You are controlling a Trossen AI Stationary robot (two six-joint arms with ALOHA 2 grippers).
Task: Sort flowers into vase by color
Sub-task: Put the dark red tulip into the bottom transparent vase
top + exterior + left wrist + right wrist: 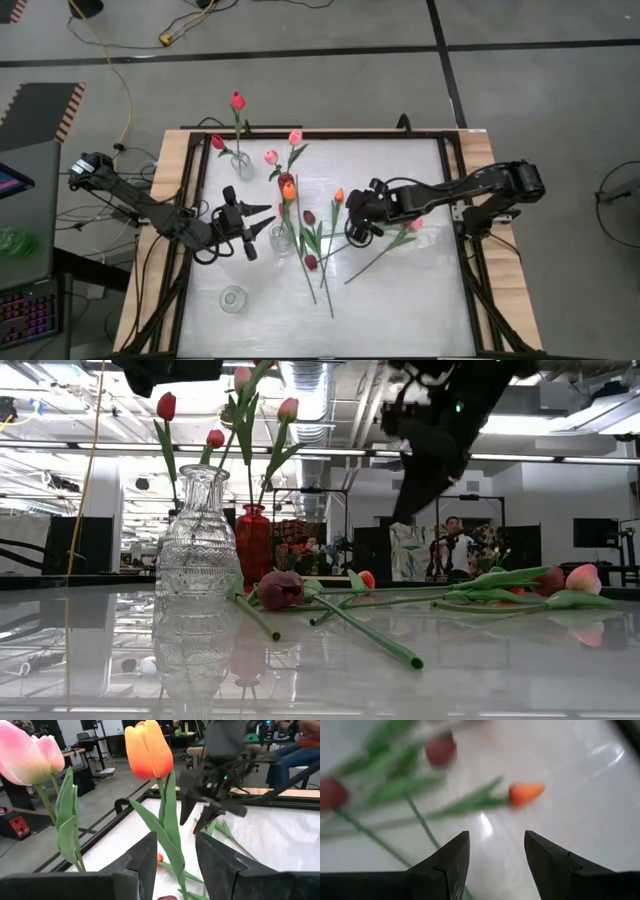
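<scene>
An orange tulip point(148, 750) stands upright in a small clear vase point(280, 237). My left gripper point(176, 865) is open and level right beside it; the stem shows in the gap just past the fingertips, and I see no touch. Two pink tulips point(30, 755) stand in a vase point(279, 182) behind it, and red ones point(237, 101) in a far clear vase point(240, 165). Several tulips lie flat mid-table: maroon point(309, 216), orange point(525, 793), pink point(415, 224). My right gripper point(496, 860) hovers open above them, slanting down, with nothing between its fingers.
An empty clear glass vase point(233, 298) stands near the front left of the white table top point(400, 300). A black frame point(455, 200) runs round the table. The two grippers face each other across the lying stems. People sit in the room beyond.
</scene>
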